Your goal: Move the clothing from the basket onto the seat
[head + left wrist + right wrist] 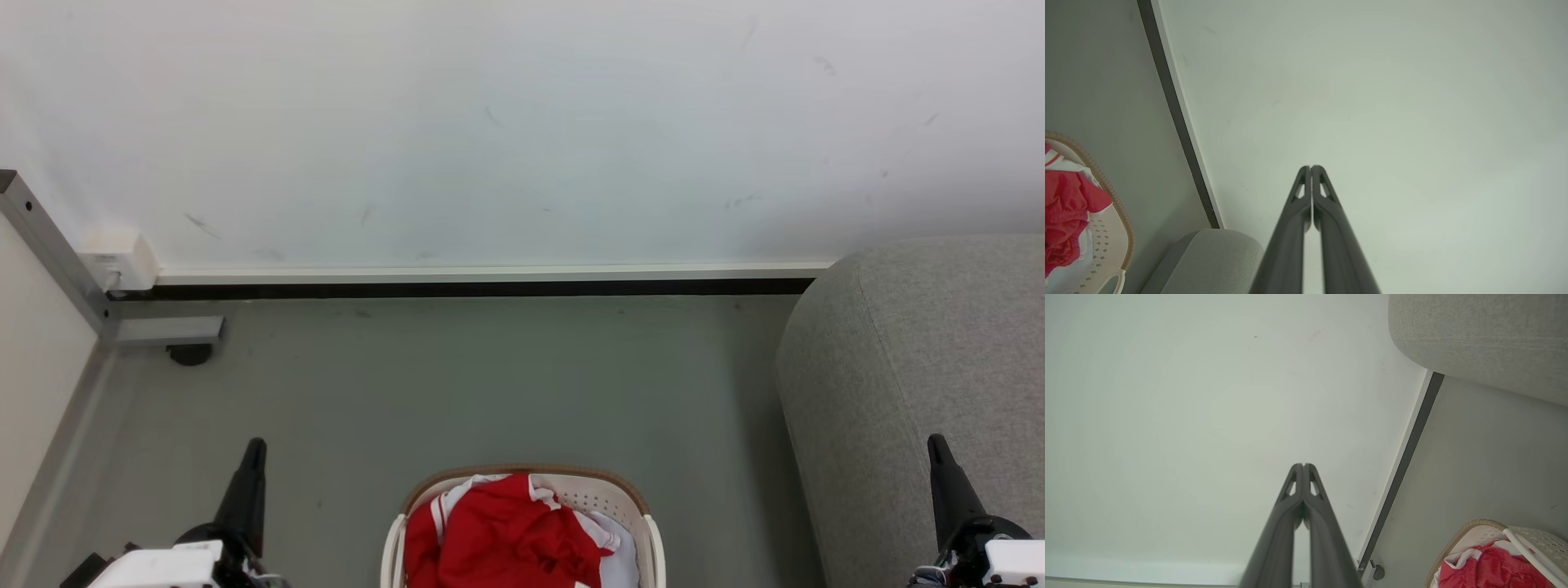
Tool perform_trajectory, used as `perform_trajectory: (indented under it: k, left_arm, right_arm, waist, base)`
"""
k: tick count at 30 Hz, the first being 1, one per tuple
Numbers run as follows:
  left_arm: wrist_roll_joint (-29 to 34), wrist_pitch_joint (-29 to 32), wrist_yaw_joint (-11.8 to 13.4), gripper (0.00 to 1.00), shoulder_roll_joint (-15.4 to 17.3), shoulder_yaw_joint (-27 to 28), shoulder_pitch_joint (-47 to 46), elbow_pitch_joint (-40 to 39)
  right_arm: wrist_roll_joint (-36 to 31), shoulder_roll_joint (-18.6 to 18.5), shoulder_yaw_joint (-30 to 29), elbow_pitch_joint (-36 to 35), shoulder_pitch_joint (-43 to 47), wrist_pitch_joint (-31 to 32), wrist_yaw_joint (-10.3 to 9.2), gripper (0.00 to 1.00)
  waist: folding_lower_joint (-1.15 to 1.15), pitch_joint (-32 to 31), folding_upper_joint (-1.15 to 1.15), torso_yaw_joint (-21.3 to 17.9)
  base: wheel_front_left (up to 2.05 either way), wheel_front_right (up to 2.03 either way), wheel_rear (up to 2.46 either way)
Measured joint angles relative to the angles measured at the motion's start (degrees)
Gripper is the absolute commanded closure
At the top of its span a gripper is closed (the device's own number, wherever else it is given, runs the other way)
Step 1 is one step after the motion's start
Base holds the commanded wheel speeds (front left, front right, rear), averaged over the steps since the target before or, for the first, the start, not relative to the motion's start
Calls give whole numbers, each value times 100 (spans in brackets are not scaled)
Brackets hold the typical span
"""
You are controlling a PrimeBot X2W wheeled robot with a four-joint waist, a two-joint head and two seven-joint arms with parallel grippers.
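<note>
Head view: clothing (pixel 506 535) heaped in basket (pixel 592 494) at six o'clock, seat (pixel 914 351) at three; both my jaws closed, empty, pick judged unstarted.

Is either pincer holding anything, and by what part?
Nothing is held. The left pincer and right pincer are shut empty; the clothing lies in the basket.

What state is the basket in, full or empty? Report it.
Not empty: crumpled red and white clothing lies heaped inside the basket, hiding most of its bottom.
</note>
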Motion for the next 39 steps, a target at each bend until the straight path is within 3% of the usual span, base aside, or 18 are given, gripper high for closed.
perform_trajectory:
  k: [7,8,17,39]
  left_arm:
    - [0,0,0,100,0,0,0,0]
    - [4,-4,3,0,-4,-2,13,27]
    - [118,-123,35,0,-82,-94,277,269]
    - [2070,-694,165,0,-78,-347,343,77]
  right_arm:
    - [0,0,0,0,0,0,0,100]
    - [0,5,4,25,14,-5,0,0]
    - [-141,102,93,264,283,-127,0,0]
    - [-2705,92,382,21,371,-676,0,0]
  waist:
    - [0,0,0,0]
    - [0,0,0,0]
    - [0,2,0,6]
    - [0,15,0,26]
  base:
    - [0,0,0]
    - [0,0,0]
    - [0,0,0]
    - [0,0,0]
